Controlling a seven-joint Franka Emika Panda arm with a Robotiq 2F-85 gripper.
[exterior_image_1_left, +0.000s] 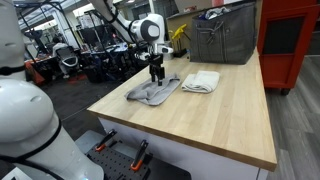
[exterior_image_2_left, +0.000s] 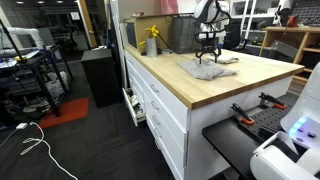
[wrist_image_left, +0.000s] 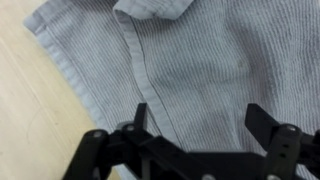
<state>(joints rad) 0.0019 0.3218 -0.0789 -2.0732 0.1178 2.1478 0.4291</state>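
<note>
White arm (exterior_image_1_left: 128, 22): rounded link shells, dark bands at the joints, the same in both exterior views. The wrist housing (exterior_image_1_left: 150, 29) is bulbous and white with a dark round face. The gripper (exterior_image_1_left: 157, 74) is black all over, two-fingered, slim against the white wrist. Wrist view: fingers (wrist_image_left: 140, 118) matte black, angular, flat-sided, with black linkage bars (wrist_image_left: 170, 155) and rounded pivot knuckles (wrist_image_left: 95, 148) behind them. Dark cable along the arm, silver screws at the gripper's pivots; markings: too small to tell.

White folded towel (exterior_image_1_left: 202, 81) on wood bench (exterior_image_1_left: 220, 125) w/ grey bin (exterior_image_1_left: 222, 38) & yellow item (exterior_image_2_left: 152, 40) behind.
</note>
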